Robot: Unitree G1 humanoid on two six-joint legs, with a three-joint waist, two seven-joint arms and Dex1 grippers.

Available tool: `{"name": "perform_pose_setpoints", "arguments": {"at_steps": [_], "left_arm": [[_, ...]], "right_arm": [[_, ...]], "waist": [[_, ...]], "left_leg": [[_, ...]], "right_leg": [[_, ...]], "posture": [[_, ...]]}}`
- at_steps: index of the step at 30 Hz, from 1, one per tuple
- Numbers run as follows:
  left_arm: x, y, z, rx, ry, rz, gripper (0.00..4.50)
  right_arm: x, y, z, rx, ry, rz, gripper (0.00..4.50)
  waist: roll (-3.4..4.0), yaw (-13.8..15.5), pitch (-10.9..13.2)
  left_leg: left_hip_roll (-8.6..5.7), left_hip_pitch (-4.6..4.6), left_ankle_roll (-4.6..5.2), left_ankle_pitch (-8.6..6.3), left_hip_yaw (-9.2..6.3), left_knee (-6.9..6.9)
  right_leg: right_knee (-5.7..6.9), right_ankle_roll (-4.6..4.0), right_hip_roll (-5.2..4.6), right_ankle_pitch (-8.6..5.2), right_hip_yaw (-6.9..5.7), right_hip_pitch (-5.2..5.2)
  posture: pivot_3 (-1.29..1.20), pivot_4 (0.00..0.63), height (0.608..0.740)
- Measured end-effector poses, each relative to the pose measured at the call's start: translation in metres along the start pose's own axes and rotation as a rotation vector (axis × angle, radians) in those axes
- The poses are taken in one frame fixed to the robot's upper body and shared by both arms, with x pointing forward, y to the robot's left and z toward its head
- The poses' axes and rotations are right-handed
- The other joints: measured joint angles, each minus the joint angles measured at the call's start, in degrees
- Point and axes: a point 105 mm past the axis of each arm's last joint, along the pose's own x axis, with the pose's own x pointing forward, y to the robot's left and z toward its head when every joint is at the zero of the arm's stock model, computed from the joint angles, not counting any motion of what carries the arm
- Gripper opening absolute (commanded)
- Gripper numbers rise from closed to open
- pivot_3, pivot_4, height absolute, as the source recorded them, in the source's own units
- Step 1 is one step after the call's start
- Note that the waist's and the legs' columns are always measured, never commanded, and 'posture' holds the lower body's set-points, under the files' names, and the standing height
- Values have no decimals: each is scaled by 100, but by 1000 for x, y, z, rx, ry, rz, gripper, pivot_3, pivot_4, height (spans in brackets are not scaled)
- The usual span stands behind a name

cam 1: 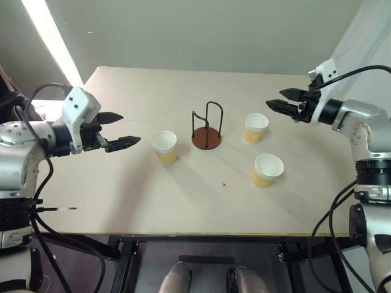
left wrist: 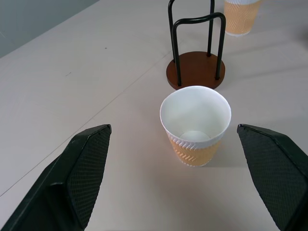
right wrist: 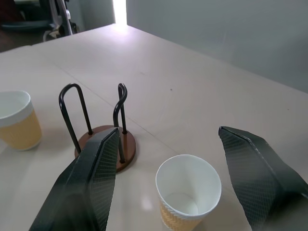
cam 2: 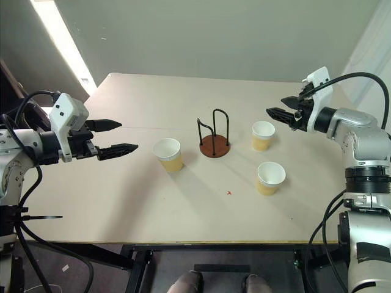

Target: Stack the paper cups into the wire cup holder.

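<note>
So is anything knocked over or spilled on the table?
No. All three paper cups stand upright and empty-looking on the table around the wire cup holder, which also stands straight. Nothing looks odd.

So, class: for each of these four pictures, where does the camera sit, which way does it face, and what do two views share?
Left eye: on the head, looking down over the table; both arms show, left gripper and right gripper open.
Right eye: beside it, same scene.
Left wrist: faces the left cup, with the holder beyond; own fingers show.
Right wrist: faces the far right cup; own fingers show.
Shared: both wrist views hold the holder.
</note>
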Motion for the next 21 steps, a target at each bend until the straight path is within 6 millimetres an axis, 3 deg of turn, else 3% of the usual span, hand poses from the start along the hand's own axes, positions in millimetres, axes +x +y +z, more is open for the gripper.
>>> {"name": "perform_pose_setpoints", "arguments": {"at_steps": [11, 21], "left_arm": [[19, -16, -2, -45, -24, -91, 4500], [59, -43, 13, -60, -94, -219, 4500]], "right_arm": [[-19, 12, 19, 2, 4, 48, 3369], [-31, 52, 27, 55, 64, 234, 3369]], "waist": [[-1, 20, 0], [-2, 51, 1]], "left_leg": [[0, -2, -6, 2, 4, 0], [1, -3, -17, 11, 20, 5]], "right_leg": [[0, 1, 2, 0, 1, 0], [1, 16, 8, 9, 3, 2]], "posture": [[0, 150, 740], [0, 150, 740]]}}
